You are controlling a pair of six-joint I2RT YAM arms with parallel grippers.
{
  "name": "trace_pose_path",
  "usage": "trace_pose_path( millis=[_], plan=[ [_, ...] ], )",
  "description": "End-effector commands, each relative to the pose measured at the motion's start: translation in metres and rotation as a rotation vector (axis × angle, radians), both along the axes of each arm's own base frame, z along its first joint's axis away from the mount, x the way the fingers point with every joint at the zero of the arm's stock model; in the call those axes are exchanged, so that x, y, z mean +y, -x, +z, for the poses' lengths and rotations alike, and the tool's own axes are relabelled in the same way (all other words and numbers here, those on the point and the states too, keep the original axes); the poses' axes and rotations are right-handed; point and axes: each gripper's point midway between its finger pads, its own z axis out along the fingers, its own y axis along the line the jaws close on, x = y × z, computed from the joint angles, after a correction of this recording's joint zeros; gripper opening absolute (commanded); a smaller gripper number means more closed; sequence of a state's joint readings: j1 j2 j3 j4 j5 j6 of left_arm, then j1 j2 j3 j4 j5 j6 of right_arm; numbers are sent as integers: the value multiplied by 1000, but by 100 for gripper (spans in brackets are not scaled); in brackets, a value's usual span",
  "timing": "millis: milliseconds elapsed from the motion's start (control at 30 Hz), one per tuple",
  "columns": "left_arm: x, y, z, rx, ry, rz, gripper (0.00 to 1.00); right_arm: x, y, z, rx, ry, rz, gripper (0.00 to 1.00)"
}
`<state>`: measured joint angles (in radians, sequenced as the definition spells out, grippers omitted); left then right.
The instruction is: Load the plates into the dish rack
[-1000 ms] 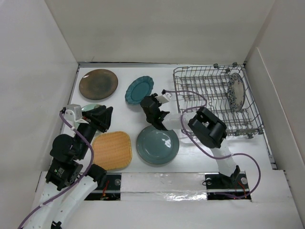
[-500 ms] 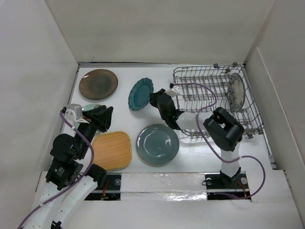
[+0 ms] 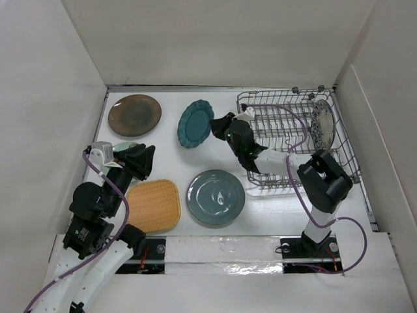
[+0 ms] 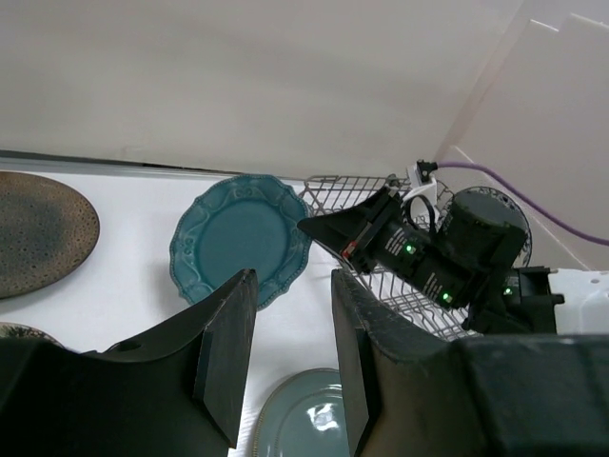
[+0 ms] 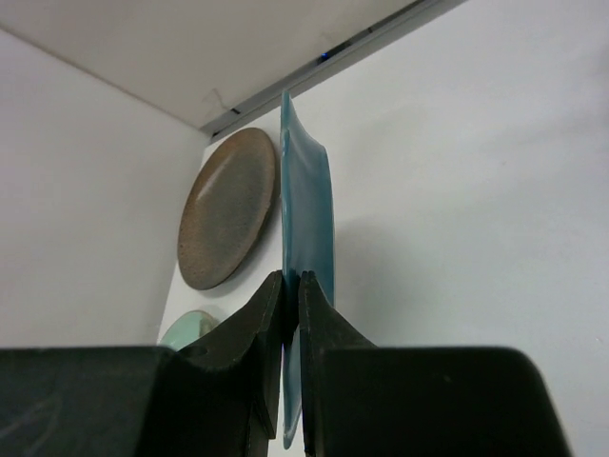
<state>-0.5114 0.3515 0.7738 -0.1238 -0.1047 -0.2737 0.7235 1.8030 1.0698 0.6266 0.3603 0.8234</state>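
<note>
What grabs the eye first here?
The right gripper pinching the teal scalloped plate by its rim, tilted up just left of the dish rack. Next, the floral plate already standing upright at the rack's right end.

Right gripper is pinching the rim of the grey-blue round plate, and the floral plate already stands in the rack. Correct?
Not quite: the right gripper pinches the teal scalloped plate, as the right wrist view shows. The grey-blue round plate lies flat on the table. The floral plate does stand in the rack.
</note>
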Motion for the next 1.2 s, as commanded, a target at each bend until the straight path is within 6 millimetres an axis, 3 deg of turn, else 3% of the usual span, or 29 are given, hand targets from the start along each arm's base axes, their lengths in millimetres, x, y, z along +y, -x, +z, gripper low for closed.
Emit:
trace_pose_path(
  millis=[0, 100, 200, 367, 433, 533, 567, 633, 667, 767, 800, 833, 967, 1067, 1167],
  plan=[
    [-5, 1, 12, -41, 15, -25, 34, 11, 6, 134, -252, -201, 67, 0],
    [-3, 1, 11, -43, 17, -16, 35, 15, 9, 123, -225, -183, 92, 0],
    [-3, 0, 11, -39, 16, -14, 34, -1, 13, 139, -267, -238, 108, 0],
    [-5, -1, 10, -34, 12, -19, 34, -40, 20, 183, -345, -254, 71, 0],
    [-5, 0, 11, -38, 14, -22, 34, -64, 26, 201, -375, -232, 36, 0],
    [-5, 1, 11, -39, 16, -25, 34, -100, 28, 210, -378, -164, -20, 0],
    [-5, 1, 12, -40, 16, -25, 34, -116, 39, 231, -413, -162, -44, 0],
    [-5, 5, 15, -53, 23, -36, 35, -148, 41, 236, -406, -83, -116, 0],
    [-5, 5, 16, -58, 27, -36, 35, -165, 55, 257, -443, -83, -140, 0],
    [-6, 5, 15, -53, 23, -42, 35, -210, 63, 266, -438, 17, -257, 0],
    [-6, 6, 16, -55, 25, -46, 34, -226, 73, 284, -467, 30, -297, 0],
    [-7, 7, 17, -60, 27, -50, 35, -247, 71, 279, -438, 80, -351, 0],
    [-6, 7, 17, -61, 29, -49, 34, -295, 79, 287, -416, 221, -477, 0],
    [-5, 12, 21, -78, 36, -56, 34, -324, 81, 295, -397, 314, -564, 0],
    [-3, 11, 21, -74, 37, -43, 34, -343, 70, 284, -326, 410, -595, 0]
  ],
)
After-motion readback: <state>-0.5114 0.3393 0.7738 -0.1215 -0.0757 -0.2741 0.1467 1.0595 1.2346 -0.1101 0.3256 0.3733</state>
